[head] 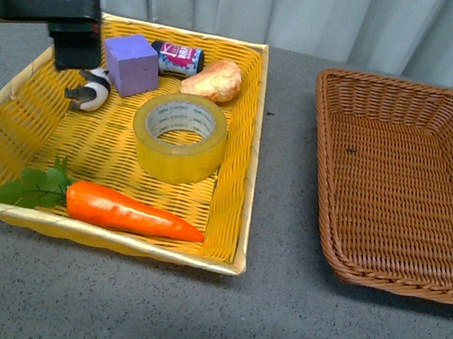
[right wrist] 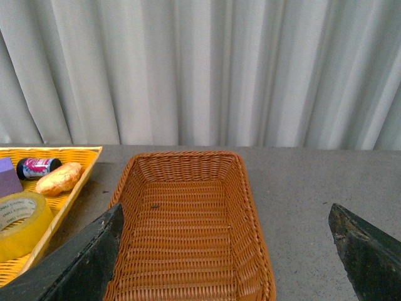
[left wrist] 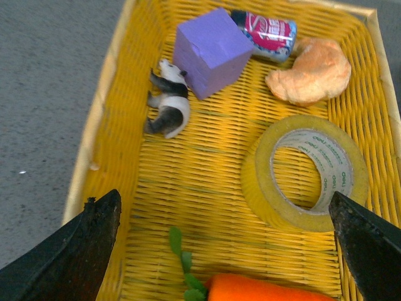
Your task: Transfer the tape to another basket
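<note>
Our left gripper (left wrist: pixel 222 210), fingers (left wrist: pixel 94 238) spread wide, hovers over the yellow basket (head: pixel 255 139), where the tape (head: pixel 179 136) lies flat near its right wall, so we should centre over the roll, drop one finger into its core and one outside, then clamp firmly.

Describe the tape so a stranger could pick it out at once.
Find the yellow basket on the left. Near its right side lies the tape, between the bread and the carrot. It alone is a ring, translucent yellow, hollow in the middle.
</note>
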`<state>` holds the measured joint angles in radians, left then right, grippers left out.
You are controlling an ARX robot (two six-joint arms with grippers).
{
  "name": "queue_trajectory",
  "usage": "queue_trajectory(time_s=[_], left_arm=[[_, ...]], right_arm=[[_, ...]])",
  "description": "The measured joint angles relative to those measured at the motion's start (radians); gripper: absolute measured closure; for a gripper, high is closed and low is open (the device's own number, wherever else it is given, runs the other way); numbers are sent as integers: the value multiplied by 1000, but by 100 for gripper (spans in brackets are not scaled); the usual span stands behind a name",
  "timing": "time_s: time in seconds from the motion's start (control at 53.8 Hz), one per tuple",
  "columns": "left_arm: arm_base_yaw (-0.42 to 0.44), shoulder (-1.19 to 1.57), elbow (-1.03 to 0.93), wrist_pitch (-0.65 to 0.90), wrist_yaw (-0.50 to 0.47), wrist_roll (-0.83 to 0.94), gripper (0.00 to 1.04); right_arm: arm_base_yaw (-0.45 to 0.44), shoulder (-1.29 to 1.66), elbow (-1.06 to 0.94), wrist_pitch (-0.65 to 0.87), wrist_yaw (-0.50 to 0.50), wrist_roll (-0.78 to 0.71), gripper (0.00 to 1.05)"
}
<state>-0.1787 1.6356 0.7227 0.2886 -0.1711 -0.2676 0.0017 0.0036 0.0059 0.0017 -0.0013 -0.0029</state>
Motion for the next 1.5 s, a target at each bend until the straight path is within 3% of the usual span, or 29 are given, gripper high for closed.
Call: queue_trajectory(time_s=[0.409, 0.929, 1.375, 1.505], left_arm=[[-80, 375, 371, -278, -75, -110, 6], [-124, 533, 529, -418, -99, -212, 6], [-126, 541, 557, -431, -84, -233, 87], [-125, 536, 561, -451, -76, -223, 88]], right_arm=[[0, 0, 0, 0, 0, 0, 9], [0, 0, 0, 0, 0, 0, 9], [0, 0, 0, 0, 0, 0, 9], [0, 0, 0, 0, 0, 0, 9]])
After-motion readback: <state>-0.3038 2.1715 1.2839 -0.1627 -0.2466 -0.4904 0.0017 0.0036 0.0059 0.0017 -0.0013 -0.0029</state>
